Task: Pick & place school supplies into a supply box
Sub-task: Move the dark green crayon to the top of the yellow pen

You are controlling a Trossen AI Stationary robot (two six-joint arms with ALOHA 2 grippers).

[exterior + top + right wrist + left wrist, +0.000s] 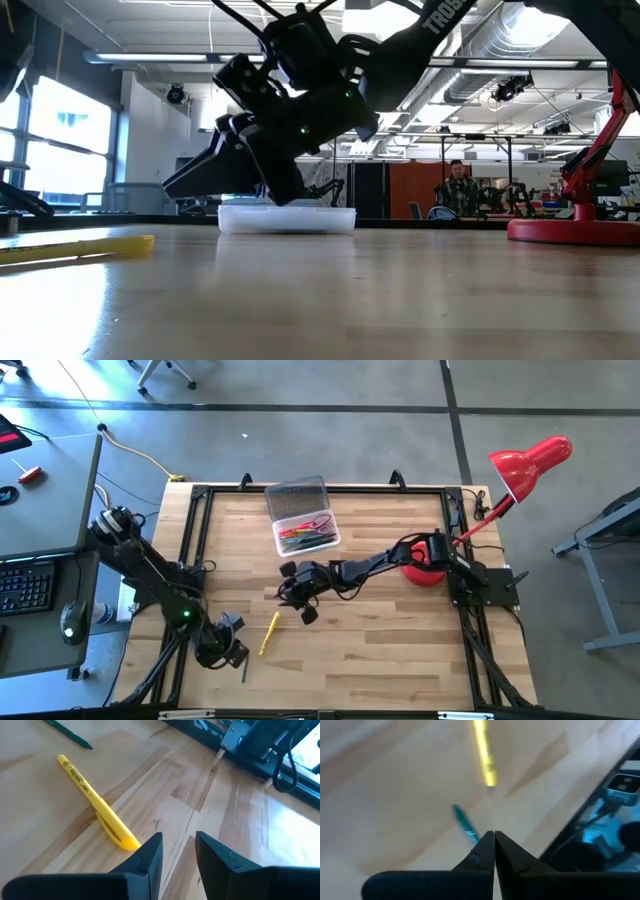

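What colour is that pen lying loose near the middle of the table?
Yellow: the pen shows best in the right wrist view.

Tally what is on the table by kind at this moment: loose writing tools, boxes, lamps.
Loose writing tools: 2, a yellow pen and a green pen
Boxes: 1, the open supply box, with several supplies inside, too tangled to count
Lamps: 1, the red desk lamp
Total: 4
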